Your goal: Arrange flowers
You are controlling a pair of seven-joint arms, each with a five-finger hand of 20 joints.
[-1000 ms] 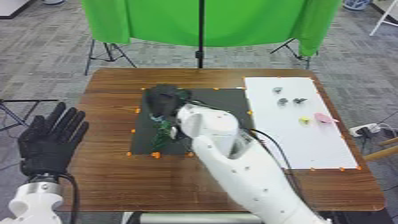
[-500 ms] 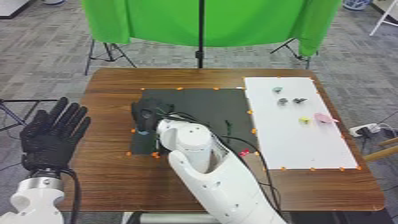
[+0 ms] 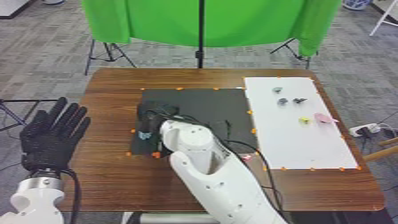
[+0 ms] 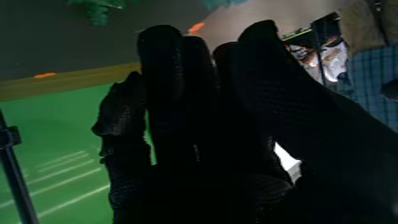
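Step in hand, as judged: laying out flowers on the dark mat [image 3: 206,100], with the right hand [image 3: 158,111] working over its left part. In the right wrist view, its fingers [image 4: 162,65] are straight and close together, thumb near them; no stem seen pinched. Leaves [image 4: 98,11] lie beyond the fingertips, apart from them.

Positions: blue flower [image 3: 145,135] on the mat's left side, just beside the right hand on the robot's side. Pink-red flower [image 3: 246,157] near the mat's near right corner, close to the arm's cable. Yellow flower [image 3: 305,120] and pale pink flower [image 3: 325,118] lie on the white sheet [image 3: 298,145], right side of the tabletop [image 3: 107,187]. Left hand [image 3: 51,142] spread, at the left edge.

Next move, as judged: bring the fingertips to the blue flower's stem, part thumb and fingers, then pinch or nudge it into line. Risk: the cable could drag the pink-red flower.
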